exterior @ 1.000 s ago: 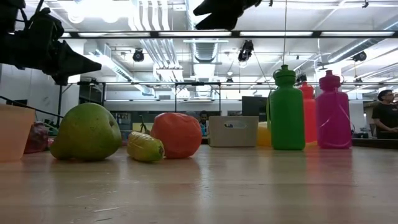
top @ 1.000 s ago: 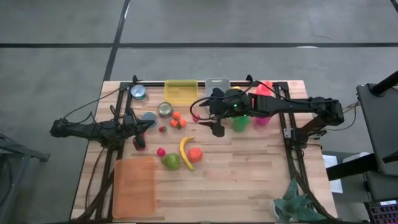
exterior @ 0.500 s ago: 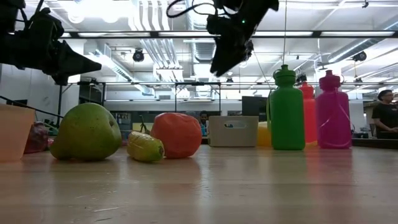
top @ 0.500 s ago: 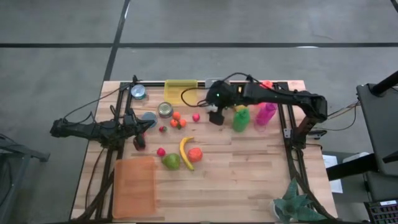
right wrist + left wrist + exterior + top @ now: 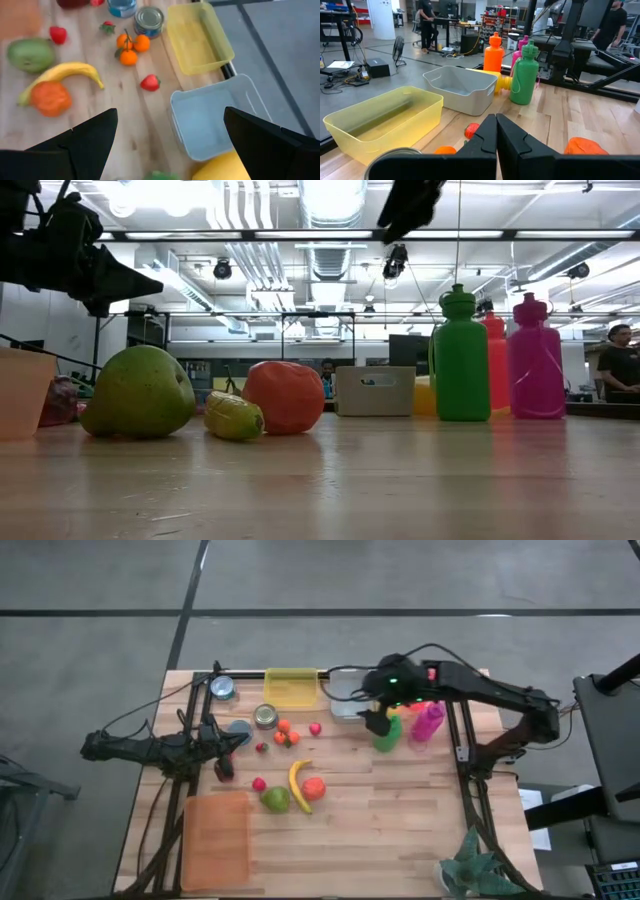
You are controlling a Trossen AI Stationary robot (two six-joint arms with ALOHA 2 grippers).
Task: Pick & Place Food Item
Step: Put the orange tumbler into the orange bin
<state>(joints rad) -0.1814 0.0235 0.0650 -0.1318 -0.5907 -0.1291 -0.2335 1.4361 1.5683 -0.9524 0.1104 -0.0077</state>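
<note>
The food lies mid-table: a yellow banana (image 5: 298,785), an orange-red round fruit (image 5: 315,787), a green pear-like fruit (image 5: 275,799), small oranges (image 5: 285,732) and a strawberry (image 5: 315,728). My right gripper (image 5: 170,150) is open and empty. It hovers high over the far side, beside the green bottle (image 5: 386,732) and the grey bin (image 5: 347,690); the right wrist view looks down on the fruit and the yellow and grey bins. My left gripper (image 5: 496,135) is shut and empty, waiting above the table's left part (image 5: 240,740) and pointing toward the bins.
A yellow bin (image 5: 291,686) stands left of the grey one at the far edge. Three cans (image 5: 266,716) (image 5: 223,688), pink (image 5: 427,723) and orange bottles (image 5: 492,52), two more strawberries (image 5: 259,783) (image 5: 261,747), an orange bin (image 5: 215,838) near-left.
My right gripper has travelled from above the table's middle toward the far edge, dipping on the way. It then swung toward the table's right and rose, ending beside the green bottle. The fruit has stayed put.
</note>
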